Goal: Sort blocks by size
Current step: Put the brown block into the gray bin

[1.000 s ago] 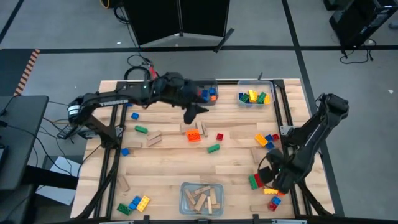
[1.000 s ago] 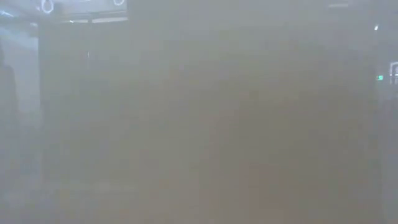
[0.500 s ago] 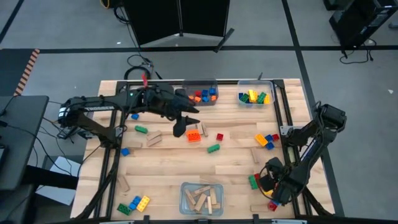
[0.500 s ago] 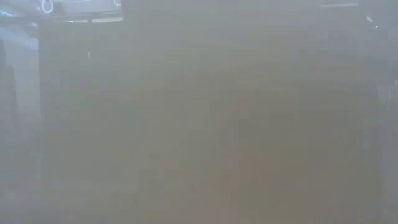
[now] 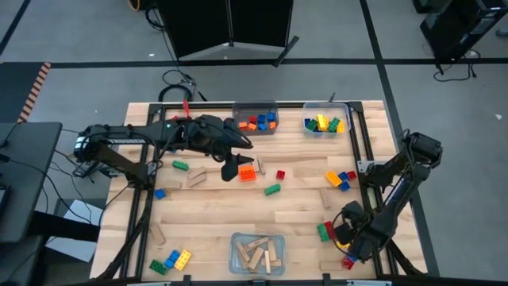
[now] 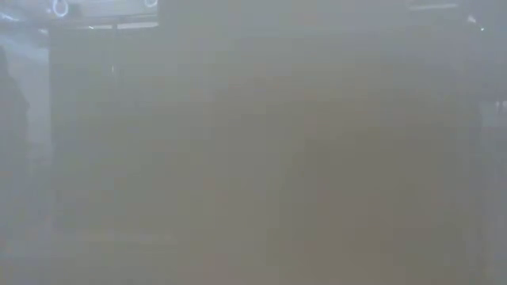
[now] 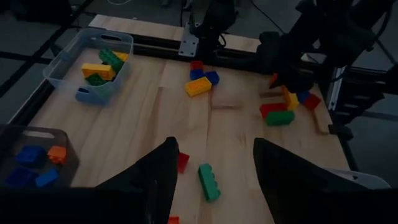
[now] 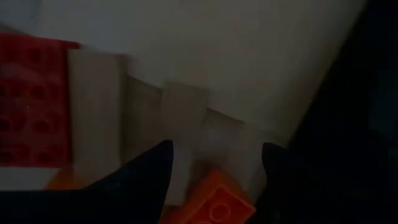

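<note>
Studded bricks and tan wooden blocks lie scattered on the wooden table (image 5: 206, 206). My left gripper (image 5: 229, 168) hovers open above the table's middle, beside an orange brick (image 5: 248, 173); its wrist view shows a green brick (image 7: 209, 182) and a red brick (image 7: 181, 162) lying below the open fingers (image 7: 214, 143). My right gripper (image 5: 350, 240) points down at the near right corner, open, with a small orange brick (image 8: 214, 200) between its fingertips (image 8: 214, 152). Next to it lie a red brick (image 8: 31, 99) and tan wooden blocks (image 8: 93, 112). My right gripper stands with one finger on either side of the small orange brick (image 8: 205, 193), coming from above. I cannot tell whether either finger touches it. The brick lies on the table.
Two clear bins stand at the far edge, one with orange and blue bricks (image 5: 254, 121), one with yellow and green bricks (image 5: 325, 123). A third bin (image 5: 256, 253) with wooden blocks sits at the near edge. Black rails (image 5: 359, 143) run along the table's sides. The low view shows only haze.
My left gripper has drawn back from the far bin of orange and blue bricks toward the table's left and near side, staying open and empty. My right gripper has gone down and toward the near edge, onto the cluster of bricks at the near right corner.
</note>
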Tool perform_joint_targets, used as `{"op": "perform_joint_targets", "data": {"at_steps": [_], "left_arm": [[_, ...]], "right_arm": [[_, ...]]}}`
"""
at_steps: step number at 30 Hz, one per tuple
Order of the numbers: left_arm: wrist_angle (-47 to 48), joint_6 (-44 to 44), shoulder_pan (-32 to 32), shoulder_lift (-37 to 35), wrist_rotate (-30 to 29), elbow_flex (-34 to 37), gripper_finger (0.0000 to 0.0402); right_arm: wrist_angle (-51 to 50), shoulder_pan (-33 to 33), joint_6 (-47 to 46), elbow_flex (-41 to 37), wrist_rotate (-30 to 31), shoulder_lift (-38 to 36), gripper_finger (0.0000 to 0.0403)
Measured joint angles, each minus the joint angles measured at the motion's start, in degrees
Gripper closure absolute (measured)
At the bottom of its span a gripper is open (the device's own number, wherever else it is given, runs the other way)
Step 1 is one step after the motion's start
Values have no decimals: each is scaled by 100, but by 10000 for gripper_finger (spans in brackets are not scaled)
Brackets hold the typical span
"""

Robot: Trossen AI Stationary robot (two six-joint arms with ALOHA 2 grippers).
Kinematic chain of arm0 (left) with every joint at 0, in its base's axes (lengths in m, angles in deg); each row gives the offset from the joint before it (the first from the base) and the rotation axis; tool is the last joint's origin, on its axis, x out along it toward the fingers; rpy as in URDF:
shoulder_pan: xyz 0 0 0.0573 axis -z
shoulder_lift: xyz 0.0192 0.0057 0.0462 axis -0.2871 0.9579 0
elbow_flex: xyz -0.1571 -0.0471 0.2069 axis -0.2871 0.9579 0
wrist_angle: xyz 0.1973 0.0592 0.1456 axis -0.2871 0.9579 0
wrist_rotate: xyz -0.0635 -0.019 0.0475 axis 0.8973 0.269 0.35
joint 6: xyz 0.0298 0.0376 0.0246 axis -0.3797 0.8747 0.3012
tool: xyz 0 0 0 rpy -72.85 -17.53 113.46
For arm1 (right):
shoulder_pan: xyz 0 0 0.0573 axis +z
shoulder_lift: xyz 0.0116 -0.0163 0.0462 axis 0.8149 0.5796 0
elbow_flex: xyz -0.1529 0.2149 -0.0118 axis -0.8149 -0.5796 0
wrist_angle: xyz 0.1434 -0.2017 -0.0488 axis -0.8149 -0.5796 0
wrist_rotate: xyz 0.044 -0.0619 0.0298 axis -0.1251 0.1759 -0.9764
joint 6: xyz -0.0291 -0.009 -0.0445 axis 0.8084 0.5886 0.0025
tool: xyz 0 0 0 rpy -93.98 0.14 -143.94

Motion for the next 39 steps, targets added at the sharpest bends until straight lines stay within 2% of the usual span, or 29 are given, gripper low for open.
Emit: {"op": "perform_joint_targets", "data": {"at_steps": [7, 19, 23, 28, 32, 35, 39], "left_arm": [[-2, -88, 0, 4, -32, 0, 188], [-4, -94, 5, 7, -40, 0, 188], [15, -92, 5, 7, -40, 0, 188], [18, 172, 5, 7, -33, 0, 188], [14, 393, -2, 7, -27, 3, 188], [-467, 515, -17, -104, -21, 376, 188], [-1580, 491, -57, -649, 22, 1539, 188]], "right_arm": [[219, 13, -10, 56, 488, -51, 146], [875, 20, -15, -368, 363, 208, 157], [874, 20, -18, -346, 365, 204, 197], [862, 20, -54, -315, 341, 210, 282], [738, 20, -99, -168, 267, 223, 287], [391, 24, -306, 150, 65, 222, 287], [-222, 34, -402, 633, -76, 206, 287]]}}
